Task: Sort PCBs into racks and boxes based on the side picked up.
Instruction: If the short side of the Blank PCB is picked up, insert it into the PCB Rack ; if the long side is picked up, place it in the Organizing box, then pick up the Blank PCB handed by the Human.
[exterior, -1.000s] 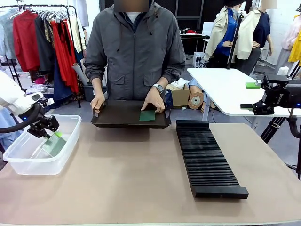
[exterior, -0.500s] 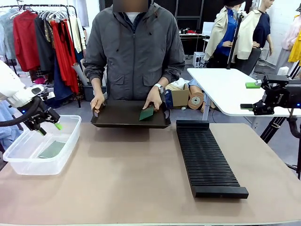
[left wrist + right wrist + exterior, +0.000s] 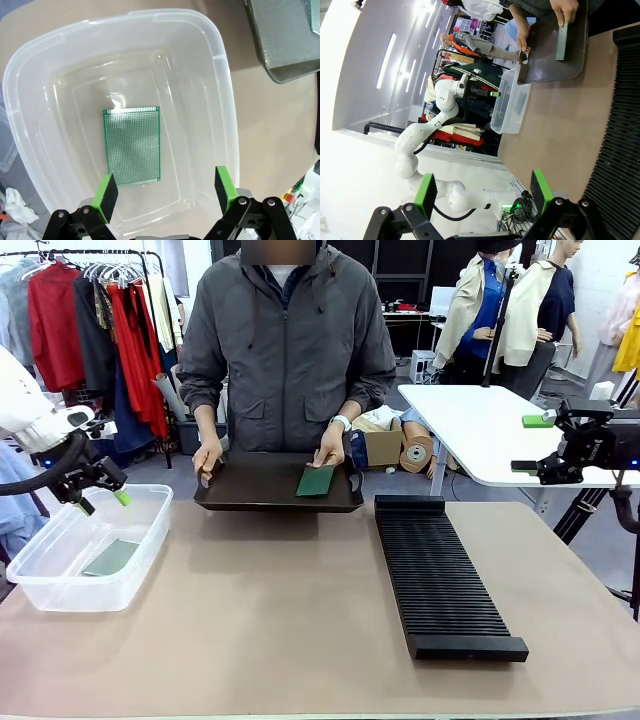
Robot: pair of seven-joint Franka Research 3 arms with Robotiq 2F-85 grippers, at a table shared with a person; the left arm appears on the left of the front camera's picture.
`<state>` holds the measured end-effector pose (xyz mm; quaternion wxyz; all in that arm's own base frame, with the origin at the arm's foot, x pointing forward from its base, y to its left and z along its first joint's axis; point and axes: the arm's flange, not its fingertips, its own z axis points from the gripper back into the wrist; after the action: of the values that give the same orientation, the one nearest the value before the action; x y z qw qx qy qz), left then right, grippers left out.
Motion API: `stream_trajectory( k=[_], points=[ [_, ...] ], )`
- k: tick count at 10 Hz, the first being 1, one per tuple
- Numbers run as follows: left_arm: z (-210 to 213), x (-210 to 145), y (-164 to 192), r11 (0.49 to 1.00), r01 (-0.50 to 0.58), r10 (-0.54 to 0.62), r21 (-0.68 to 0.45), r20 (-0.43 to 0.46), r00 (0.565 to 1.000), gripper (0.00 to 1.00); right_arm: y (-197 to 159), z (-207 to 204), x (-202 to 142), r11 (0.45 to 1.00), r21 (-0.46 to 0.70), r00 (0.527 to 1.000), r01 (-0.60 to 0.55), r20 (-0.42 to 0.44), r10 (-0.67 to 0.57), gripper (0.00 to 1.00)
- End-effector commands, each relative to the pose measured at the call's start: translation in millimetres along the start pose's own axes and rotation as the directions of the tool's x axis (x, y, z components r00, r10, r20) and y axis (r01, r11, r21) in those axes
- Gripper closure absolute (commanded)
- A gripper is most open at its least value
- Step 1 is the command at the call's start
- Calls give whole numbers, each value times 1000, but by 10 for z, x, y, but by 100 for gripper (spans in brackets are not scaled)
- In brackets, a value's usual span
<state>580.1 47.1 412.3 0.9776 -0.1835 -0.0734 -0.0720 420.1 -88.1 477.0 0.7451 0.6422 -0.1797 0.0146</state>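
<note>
The left tool (image 3: 103, 503) hovers over the far left end of the clear box (image 3: 70, 595), its green pads spread wide with nothing between them. In its wrist view the same wide gap looks straight down into the box. One PCB (image 3: 132, 146) lies flat on the box floor, near the middle, with its pale dotted face up. Its long axis runs along the box's length, near to far, parallel to the long walls and touching none of them.

The right tool (image 3: 532, 444) hangs far right, above a white side table and well apart from the black rack (image 3: 440, 580). Its pads are also wide apart and empty.

At the far middle of the tabletop (image 3: 280, 620) the person steadies a flat black tray (image 3: 250, 490) with one hand (image 3: 207, 458). The other hand (image 3: 330, 450) holds a second PCB (image 3: 316, 480) by its far short edge. Its dark face is towards the robot and its long axis runs near to far, leaning slightly right.

The box drop looks finished, so the step in hand is probably the reach for the next board. That calls for one arm to cross to the tray and line its pads across the board's thin faces. It should close only once the person's fingers are clear. The face taken then decides between the slotted rack and the box. A rack placement would need the board edge-on to a slot.
</note>
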Motion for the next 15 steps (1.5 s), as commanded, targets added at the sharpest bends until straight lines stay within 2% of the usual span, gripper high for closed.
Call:
stream_trajectory(
  k=[1,5,6,7,8,10,12,15],
  points=[
    [-9,-46,-17,999,-28,29,20,-4,1000,0,28,19,5,1000,-1,1000,1,-12,-1,0],
    [44,1,-12,999,-53,53,-13,7,999,0,28,19,5,1000,-1,1000,1,-12,-1,0],
    [149,18,-13,994,-77,79,-82,20,997,0,28,19,5,1000,-1,1000,1,-12,-1,0],
    [307,-1,-43,967,-106,111,-230,7,994,0,28,19,5,1000,-1,1000,1,-12,-1,0],
    [463,2,-24,945,-103,125,-312,52,991,0,28,19,5,1000,-1,1000,1,-12,-1,0],
    [713,-65,27,868,-133,188,-478,70,980,0,28,19,5,1000,-1,1000,1,-12,-1,0],
    [856,-188,24,749,-159,222,-643,17,975,0,28,19,5,1000,-1,1000,1,-12,-1,0],
    [888,-349,-76,567,-172,231,-806,-45,972,0,28,19,5,1000,-1,1000,1,-12,-1,0]
  ],
)
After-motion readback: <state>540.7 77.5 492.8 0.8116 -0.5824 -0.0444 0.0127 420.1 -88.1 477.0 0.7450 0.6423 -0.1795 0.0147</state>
